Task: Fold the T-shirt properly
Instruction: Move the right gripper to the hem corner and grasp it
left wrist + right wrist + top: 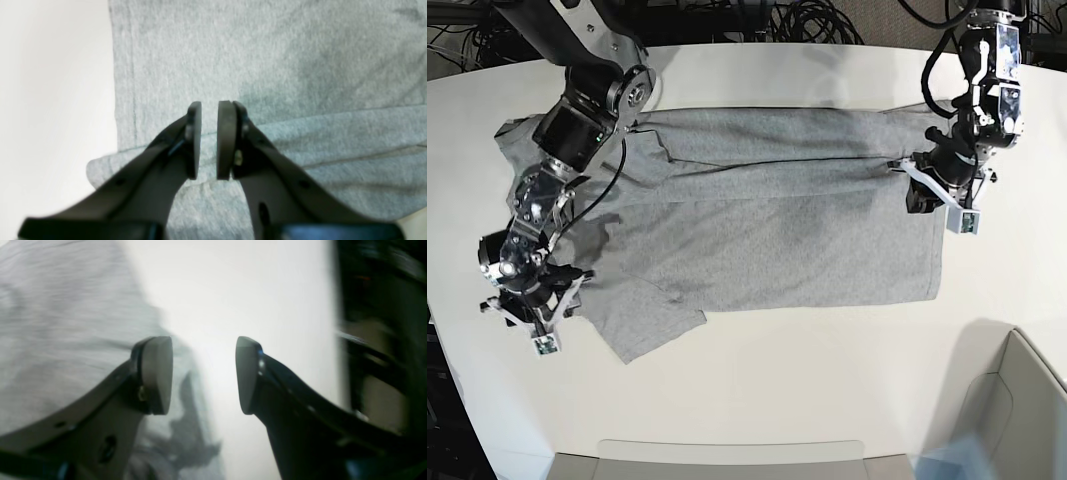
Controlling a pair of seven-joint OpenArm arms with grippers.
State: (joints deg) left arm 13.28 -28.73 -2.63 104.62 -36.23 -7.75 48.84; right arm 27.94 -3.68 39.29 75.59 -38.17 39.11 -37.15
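The heather-grey T-shirt point(767, 230) lies spread across the white table point(827, 380), plain side up, with its far long edge folded over toward the middle. My left gripper point(919, 195) hovers over the hem end on the right. In the left wrist view the left gripper point(209, 113) shows only a narrow gap between its pads, with nothing between them, just above a fold edge of the shirt point(267, 60). My right gripper point(532, 305) is at the near sleeve on the left. In the right wrist view the right gripper point(204, 353) is wide open and empty, over the shirt's edge point(60, 313) and bare table.
A grey bin point(1017, 400) stands at the front right corner and a grey tray edge point(727, 455) runs along the front. Cables point(807, 20) lie behind the table. The table's edge and dark equipment point(383, 340) are close to the right gripper.
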